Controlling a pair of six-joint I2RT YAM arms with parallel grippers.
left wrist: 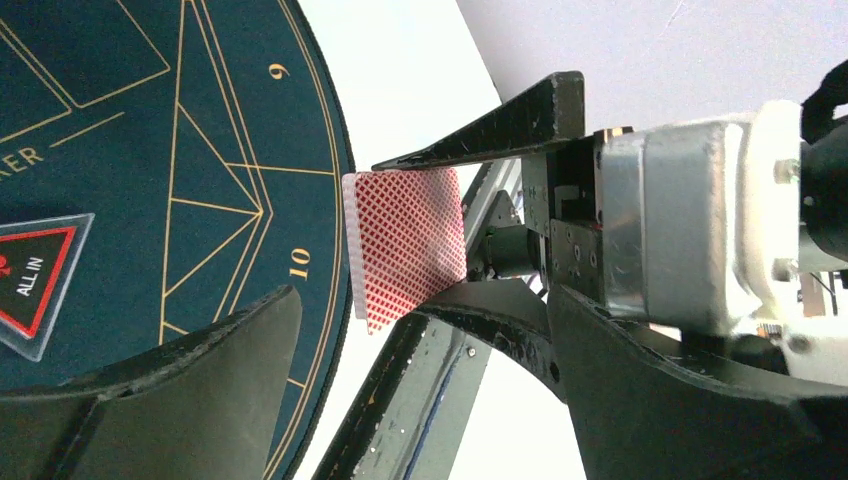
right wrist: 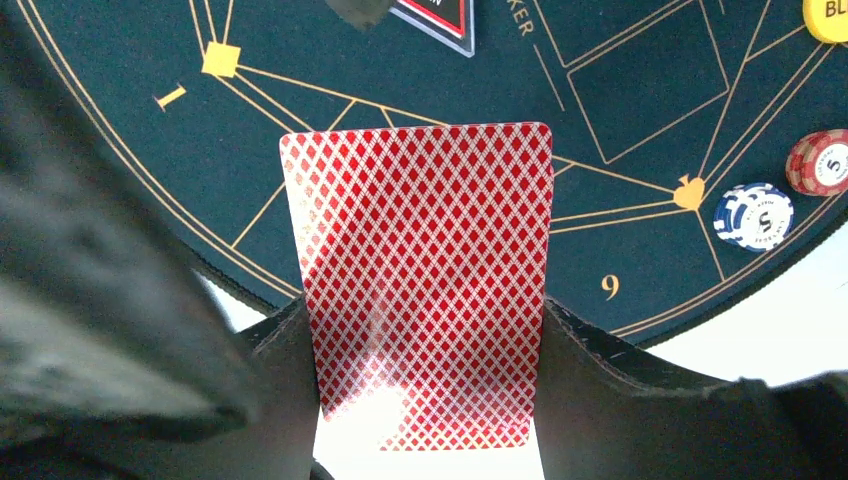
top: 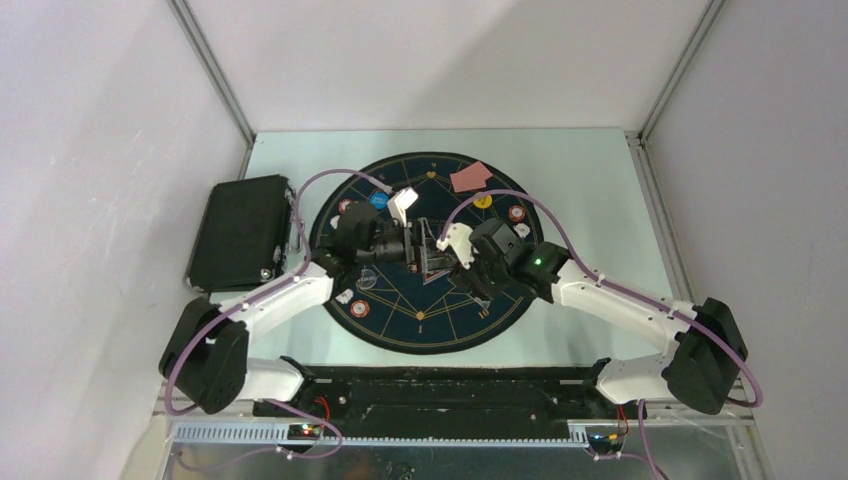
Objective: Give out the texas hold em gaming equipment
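Observation:
My right gripper (right wrist: pixel 420 330) is shut on a deck of red-patterned playing cards (right wrist: pixel 420 270) and holds it by its two long edges above the dark mat's centre (top: pixel 432 258). My left gripper (top: pixel 405 245) faces it, fingers wide apart, and touches nothing. In the left wrist view the deck (left wrist: pixel 405 245) sits between the right gripper's black fingers. A red triangular "ALL IN" token (left wrist: pixel 30 280) lies on the mat. A blue-white chip (right wrist: pixel 754 216), a red-white chip (right wrist: pixel 820 162) and a yellow chip (right wrist: pixel 828 18) lie near the mat's rim. A pink card (top: pixel 470 177) lies at the mat's far edge.
The dark round mat with gold lines (top: pixel 420 325) covers the table's middle. A black rectangular case (top: pixel 240 232) lies closed to its left. More chips lie on the mat's left side (top: pixel 378 200) (top: pixel 359 310). A black rail (top: pixel 450 395) runs along the near edge.

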